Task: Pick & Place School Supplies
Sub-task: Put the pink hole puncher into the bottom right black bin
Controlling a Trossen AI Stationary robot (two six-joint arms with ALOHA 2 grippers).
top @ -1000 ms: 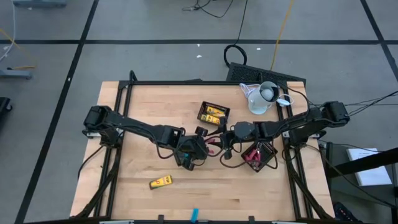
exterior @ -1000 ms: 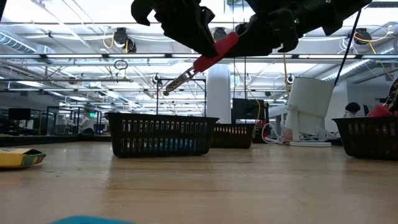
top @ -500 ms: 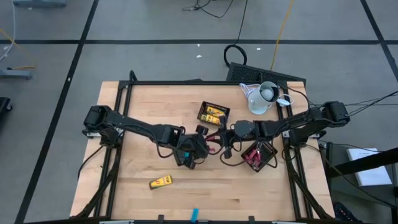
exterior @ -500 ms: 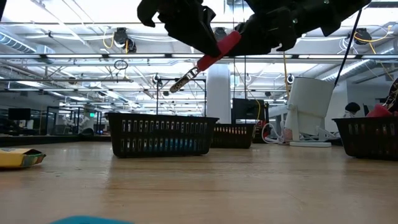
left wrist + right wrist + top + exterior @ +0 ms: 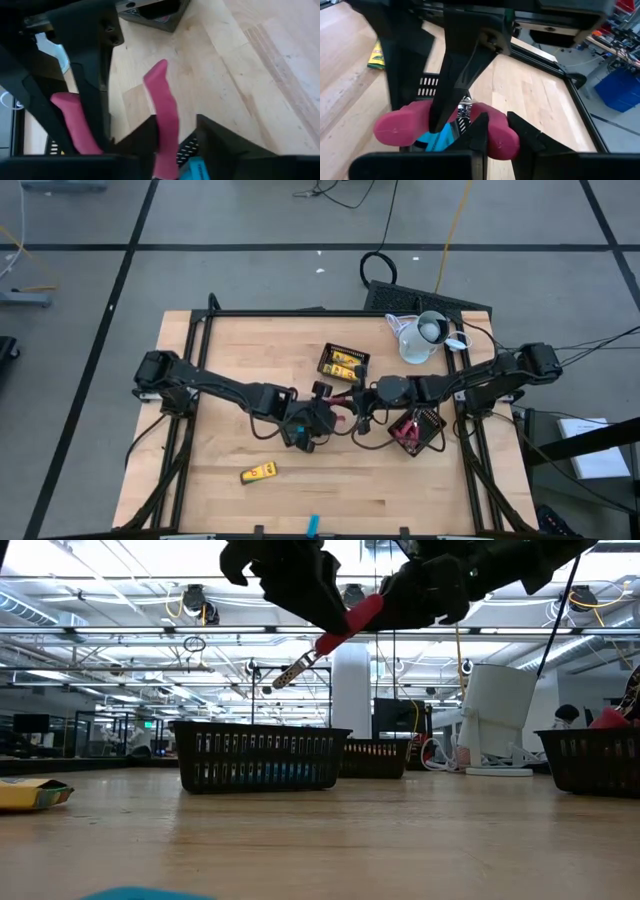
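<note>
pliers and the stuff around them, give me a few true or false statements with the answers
1. The red-handled pliers are in the air above the table. True.
2. The right hand is shut on a pliers handle. True.
3. Nothing yellow lies loose on the wood. False: one yellow-and-black block lies on the bare table.
4. The jug is tipped over. False: the white jug stands upright.

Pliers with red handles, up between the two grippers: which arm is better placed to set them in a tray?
Right. The right gripper grips the pliers, and the tray with red tools lies beside that arm.
</note>
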